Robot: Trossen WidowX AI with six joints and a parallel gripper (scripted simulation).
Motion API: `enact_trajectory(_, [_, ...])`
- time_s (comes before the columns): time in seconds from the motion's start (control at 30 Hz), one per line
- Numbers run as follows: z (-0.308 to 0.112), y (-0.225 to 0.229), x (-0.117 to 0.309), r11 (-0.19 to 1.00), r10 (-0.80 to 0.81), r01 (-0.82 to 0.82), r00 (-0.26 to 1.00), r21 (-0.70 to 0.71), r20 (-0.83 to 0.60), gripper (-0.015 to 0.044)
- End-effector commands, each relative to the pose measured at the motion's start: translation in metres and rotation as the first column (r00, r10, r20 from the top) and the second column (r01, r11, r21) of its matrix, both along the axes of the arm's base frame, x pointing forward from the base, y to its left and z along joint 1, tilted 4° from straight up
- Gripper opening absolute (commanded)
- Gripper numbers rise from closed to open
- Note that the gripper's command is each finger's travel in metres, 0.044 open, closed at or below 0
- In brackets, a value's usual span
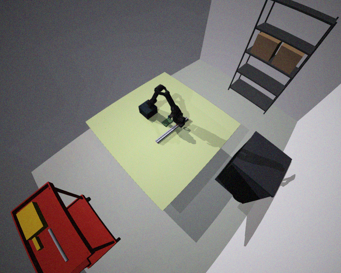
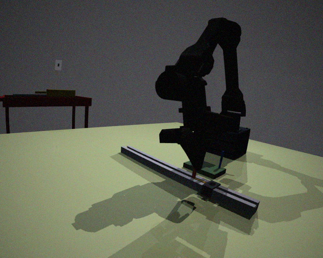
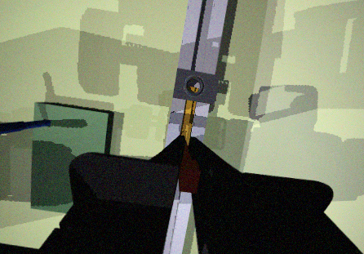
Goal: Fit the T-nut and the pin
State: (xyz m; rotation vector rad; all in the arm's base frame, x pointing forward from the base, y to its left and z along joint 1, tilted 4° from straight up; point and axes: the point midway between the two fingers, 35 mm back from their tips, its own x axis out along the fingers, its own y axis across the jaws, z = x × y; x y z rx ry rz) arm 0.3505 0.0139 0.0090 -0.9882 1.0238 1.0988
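Showing wrist-cam only; brass nut (image 2: 199,180) (image 3: 188,116) thru bkt hole (image 2: 212,183) (image 3: 194,86)

From here my hand (image 1: 177,125) (image 2: 195,169) (image 3: 186,141) covers part of the orange handle (image 2: 194,173) (image 3: 189,176), the dark bracket (image 2: 210,185) (image 3: 195,86) hides the brass nut's (image 2: 199,180) (image 3: 188,118) far end, and the wrist view's left edge cuts off the blue pin (image 2: 221,159) (image 3: 25,126)

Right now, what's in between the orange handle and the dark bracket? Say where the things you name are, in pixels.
The brass nut (image 2: 200,180) (image 3: 188,120): it runs along the rail's slot from the orange handle (image 2: 194,173) (image 3: 189,176) to the dark bracket (image 2: 209,188) (image 3: 179,86). The wrist view shows it best.
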Motion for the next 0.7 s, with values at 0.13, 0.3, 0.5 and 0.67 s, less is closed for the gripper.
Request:
enact_trajectory(0.13, [0.0001, 0.0039, 0.0011, 1.000, -0.003, 0.003, 1.000, 0.002, 0.001, -0.0150])
enact_trajectory(0.3, [0.0001, 0.0062, 0.0015, 1.000, -0.003, 0.003, 1.000, 0.002, 0.001, -0.0150])
enact_trajectory(0.5, [0.0001, 0.0077, 0.0018, 1.000, -0.003, 0.003, 1.000, 0.003, 0.001, -0.0150])
enact_trajectory(0.67, [-0.0005, 0.0073, 0.0004, 1.000, 0.000, 0.000, 1.000, 0.003, -0.002, -0.0150])
